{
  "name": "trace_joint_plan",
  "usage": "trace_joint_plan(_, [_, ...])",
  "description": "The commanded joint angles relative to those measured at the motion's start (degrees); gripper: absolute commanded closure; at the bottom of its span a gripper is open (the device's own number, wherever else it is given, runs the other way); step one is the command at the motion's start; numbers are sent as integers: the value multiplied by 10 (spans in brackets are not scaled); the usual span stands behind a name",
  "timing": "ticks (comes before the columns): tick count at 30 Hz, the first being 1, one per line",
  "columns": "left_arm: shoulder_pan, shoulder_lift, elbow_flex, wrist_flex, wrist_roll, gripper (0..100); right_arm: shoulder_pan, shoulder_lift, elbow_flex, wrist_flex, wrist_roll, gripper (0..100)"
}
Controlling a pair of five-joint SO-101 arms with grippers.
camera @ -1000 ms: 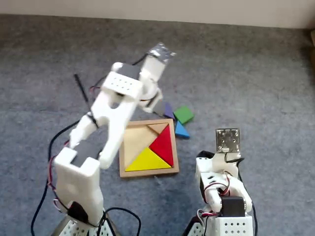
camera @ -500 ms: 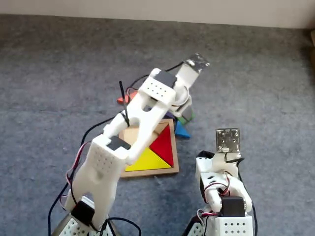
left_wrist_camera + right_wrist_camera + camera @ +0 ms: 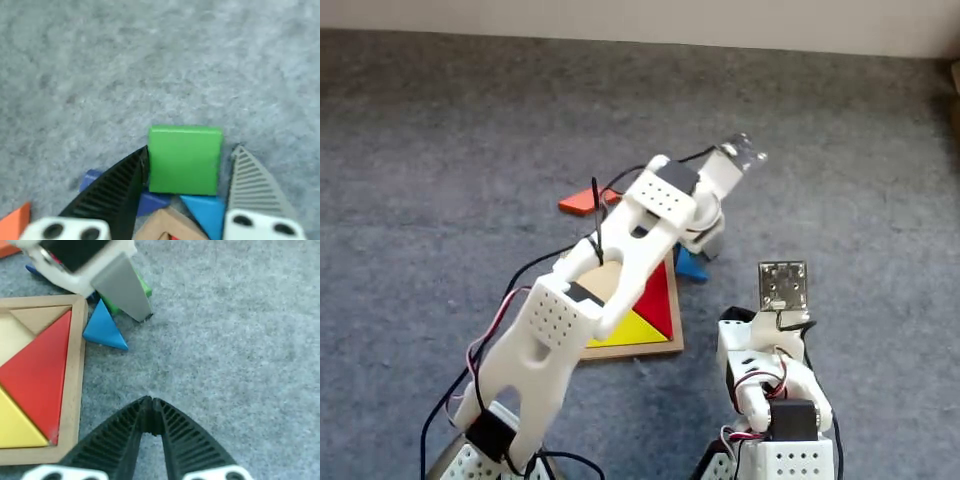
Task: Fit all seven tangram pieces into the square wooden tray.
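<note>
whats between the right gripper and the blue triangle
Only bare carpet, from the right gripper to the blue triangle, in the right wrist view.

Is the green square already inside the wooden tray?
No, the green square lies on the carpet outside the tray, within the open left claw.

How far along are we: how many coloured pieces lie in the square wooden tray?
3: a large red triangle by the tray's right rim, a large yellow triangle beside it, a small tan triangle at the top rim. The left arm covers part, so more may be hidden.
</note>
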Motion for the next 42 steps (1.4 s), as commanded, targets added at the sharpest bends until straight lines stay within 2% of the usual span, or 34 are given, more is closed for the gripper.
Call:
trace_joint_plan(1, [-2, 3, -35, 33, -12, 842, 7, -3, 84, -3, -1, 983])
trace_joint_plan(8, [-3, -1, -92, 89, -11, 912, 7, -3, 84, -3, -1, 983])
trace_joint_plan(17, [-6, -1, -353, 266, -11, 926, 7, -3, 84, -3, 0, 983])
trace_joint_plan(22, [-24, -6, -373, 279, -8, 927, 7, -3, 84, -3, 0, 983])
trace_joint_plan(26, [-34, -51, -295, 280, -7, 927, 7, -3, 84, -3, 0, 983])
trace_joint_plan(36, [-44, -356, 50, 277, -11, 927, 7, -3, 84, -2, 0, 983])
trace_joint_plan(42, [-73, -444, 218, 260, -11, 927, 7, -3, 84, 0, 0, 983])
